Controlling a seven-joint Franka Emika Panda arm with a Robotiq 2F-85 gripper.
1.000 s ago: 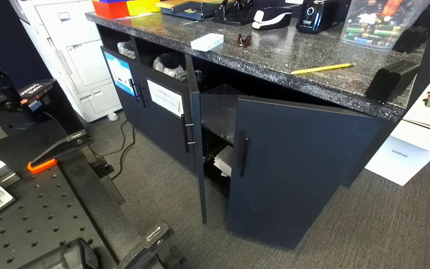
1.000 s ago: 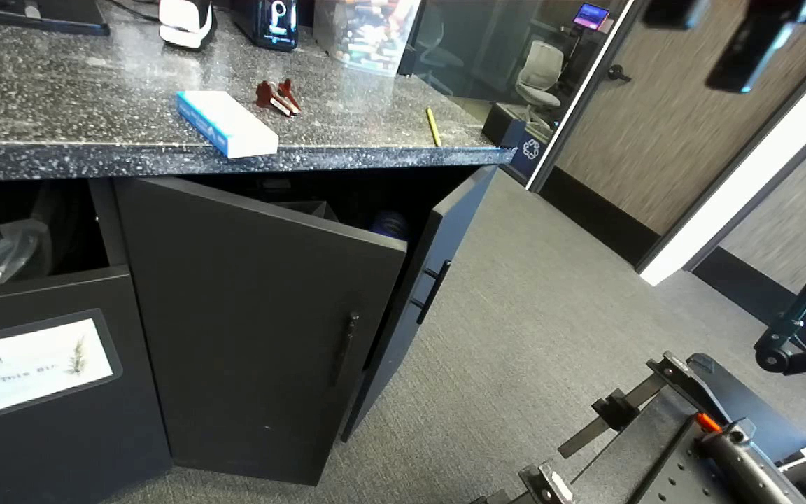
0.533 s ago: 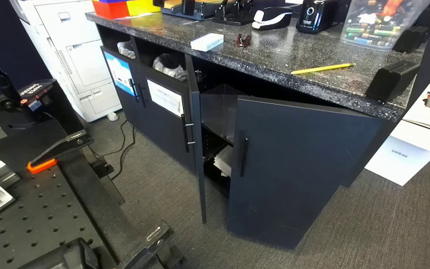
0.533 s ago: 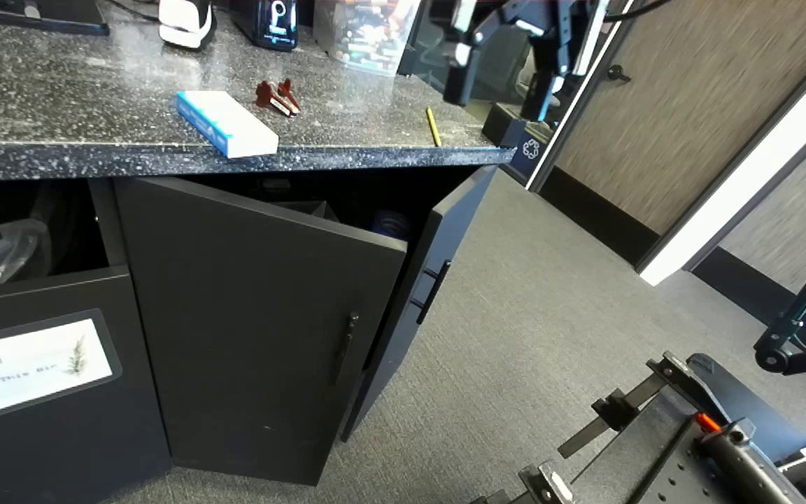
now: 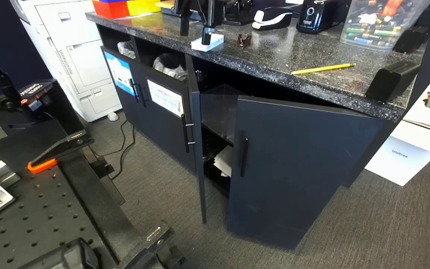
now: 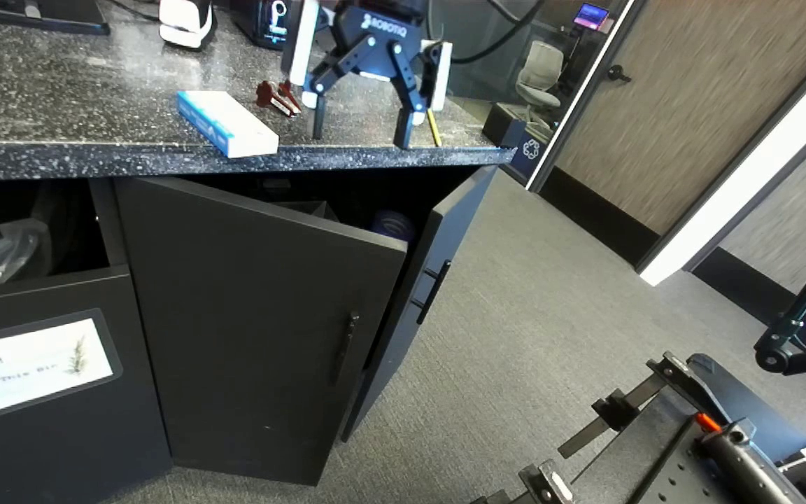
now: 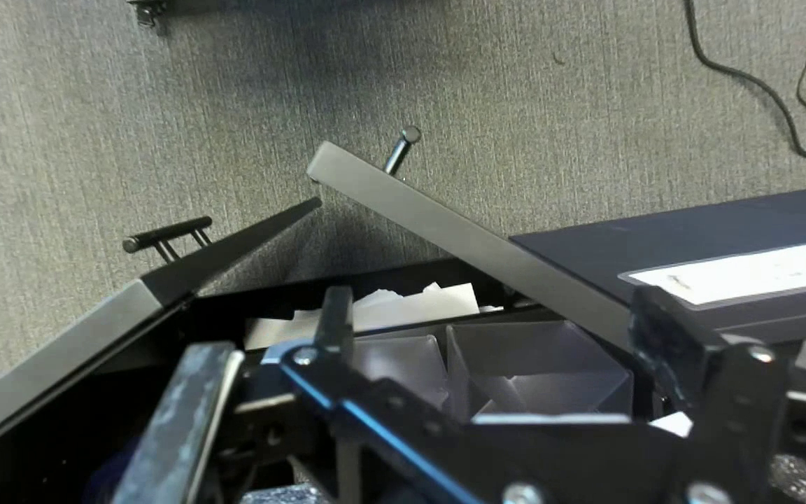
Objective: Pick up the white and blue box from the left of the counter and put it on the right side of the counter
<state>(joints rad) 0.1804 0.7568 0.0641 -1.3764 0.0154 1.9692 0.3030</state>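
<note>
Currently, the gripper (image 6: 361, 129) hangs with its fingers (image 6: 404, 129) spread well apart; the wrist view shows the same wide gap. In an exterior view, the white and blue box (image 6: 238, 126) lies at nine o'clock from the gripper, clear of both fingertips, flat on the dark speckled counter (image 6: 95, 98), its near end at the front edge and its blue long side facing about eight o'clock. In an exterior view, a finger (image 5: 206, 39) crosses in front of that box. Just beside the box, at two o'clock from it, sits a dark red staple remover (image 6: 278, 98). Near the gripper at three o'clock lies a yellow pencil (image 6: 434, 129), with a black block (image 6: 504, 126) beyond it at the counter's end. Farther back, at ten o'clock from the gripper, stands a black and white stapler-like device (image 6: 186, 24). In an exterior view, a clear tub (image 5: 371, 26) stands between one and two o'clock from the pencil. Around six o'clock from the gripper, below the counter, two cabinet doors (image 6: 256, 329) stand partly open.
</note>
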